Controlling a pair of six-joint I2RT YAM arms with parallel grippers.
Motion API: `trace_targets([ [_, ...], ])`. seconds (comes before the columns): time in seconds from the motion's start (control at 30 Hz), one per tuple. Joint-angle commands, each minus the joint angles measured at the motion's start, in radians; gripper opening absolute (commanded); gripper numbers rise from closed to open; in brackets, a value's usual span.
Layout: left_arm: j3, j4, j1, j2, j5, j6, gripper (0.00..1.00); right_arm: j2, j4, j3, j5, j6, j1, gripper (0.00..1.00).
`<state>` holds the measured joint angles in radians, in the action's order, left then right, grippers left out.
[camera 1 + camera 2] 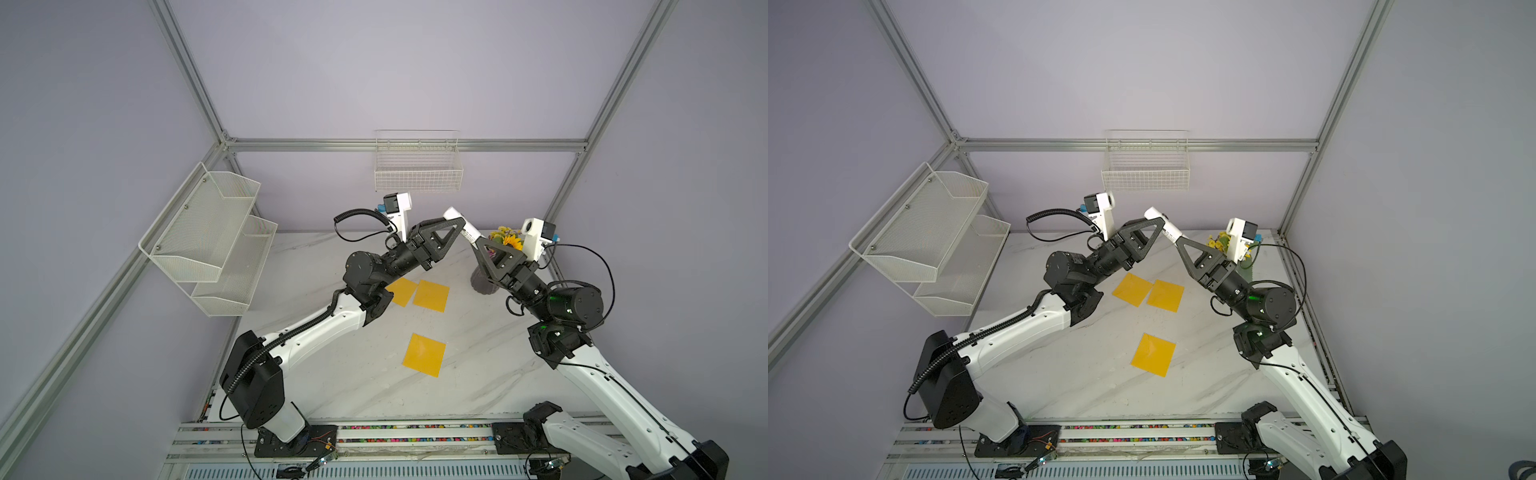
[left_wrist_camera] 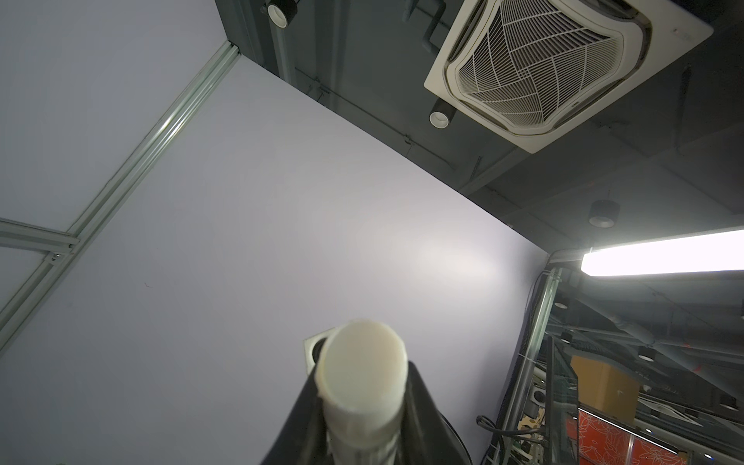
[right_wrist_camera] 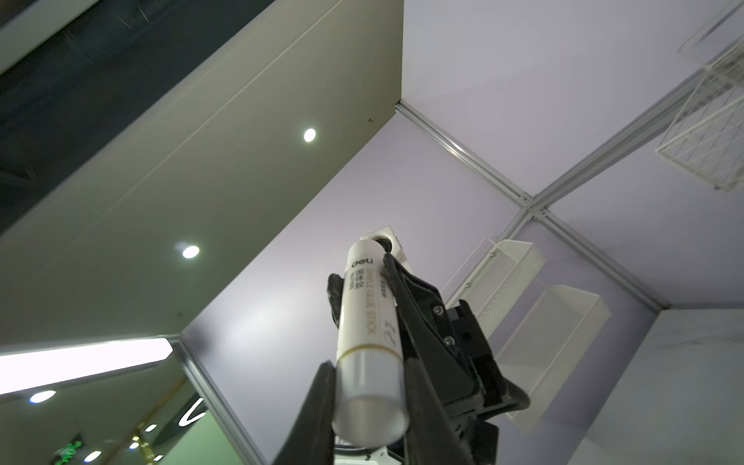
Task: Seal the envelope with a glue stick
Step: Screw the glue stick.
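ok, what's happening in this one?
Both arms hold the glue stick in the air between them: the left gripper is shut on the labelled body, the right gripper shut on the cap. The cap is on, probably about to be pulled off. Three yellow sheets lie flat on the table, untouched.

Glue stick [image 1: 452, 215] mid behind L fingers [image 1: 444, 222]
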<state>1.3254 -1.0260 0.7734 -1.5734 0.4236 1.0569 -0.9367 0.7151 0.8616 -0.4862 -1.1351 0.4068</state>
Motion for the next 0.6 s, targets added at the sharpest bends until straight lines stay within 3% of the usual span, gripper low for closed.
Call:
trace_targets([
  [0.0,0.004,-0.043,-0.003,0.015,0.003,0.008,0.00,0.038,-0.168,0.072,0.027,0.541,0.001,0.04],
  [0.07,0.003,-0.039,-0.002,0.021,0.006,0.002,0.00,0.047,-0.203,0.105,-0.043,0.884,0.000,0.04],
  [0.17,-0.002,-0.048,-0.002,0.023,0.004,0.012,0.00,0.066,-0.179,0.110,-0.152,1.282,0.001,0.04],
  [0.3,-0.002,-0.059,0.000,0.020,0.006,0.017,0.00,0.116,-0.156,0.071,-0.181,1.631,0.001,0.18],
  [0.37,-0.002,-0.071,0.000,0.016,0.008,0.028,0.00,0.132,-0.117,0.037,-0.095,1.650,0.001,0.31],
  [0.43,0.003,-0.070,-0.001,0.016,0.017,0.029,0.00,0.144,-0.106,0.028,-0.029,1.569,0.001,0.38],
  [0.57,-0.003,-0.073,0.000,0.016,0.018,0.040,0.00,0.148,-0.193,0.060,0.073,1.374,0.002,0.38],
])
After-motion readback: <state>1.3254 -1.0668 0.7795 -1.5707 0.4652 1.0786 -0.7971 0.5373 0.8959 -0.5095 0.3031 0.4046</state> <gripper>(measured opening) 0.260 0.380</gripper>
